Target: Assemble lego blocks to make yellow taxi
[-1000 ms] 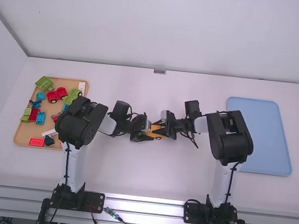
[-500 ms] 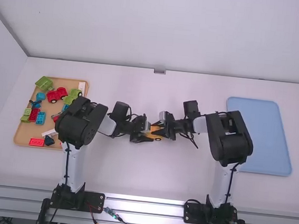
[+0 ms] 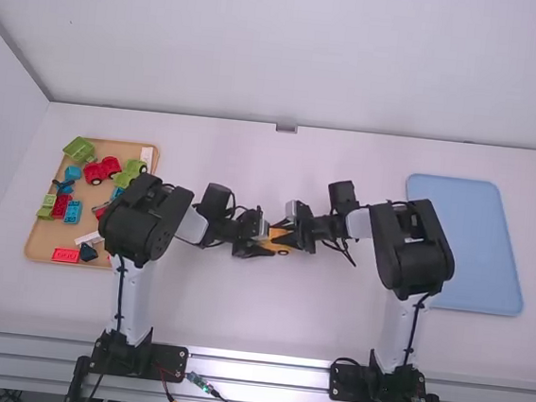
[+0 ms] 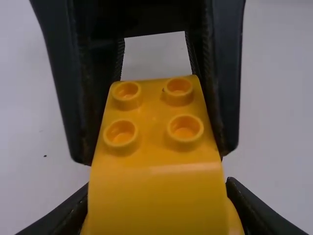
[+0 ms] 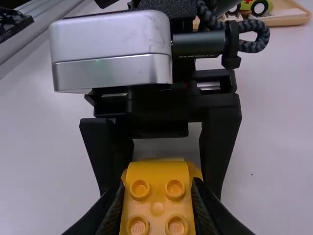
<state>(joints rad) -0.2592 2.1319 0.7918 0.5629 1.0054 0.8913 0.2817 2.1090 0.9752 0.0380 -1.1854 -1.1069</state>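
Near the middle of the table my left gripper and right gripper face each other, both shut on a yellow toy car body with a dark wheel on its near side. In the left wrist view, my left gripper clasps the smooth, rounded end of the yellow body; the other gripper's fingers flank its studded part. From the right wrist, my right gripper grips the sides of a studded yellow part, with the left arm's fingers straddling the piece just beyond.
On the left stands a wooden tray of green, red, blue and white blocks, partly under the left arm. A blue tray lies at the right, beyond the right arm's elbow.
Compared with a second ago, the right gripper has shifted very slightly to the left. The left arm looks unmoved, and both grippers keep their hold.
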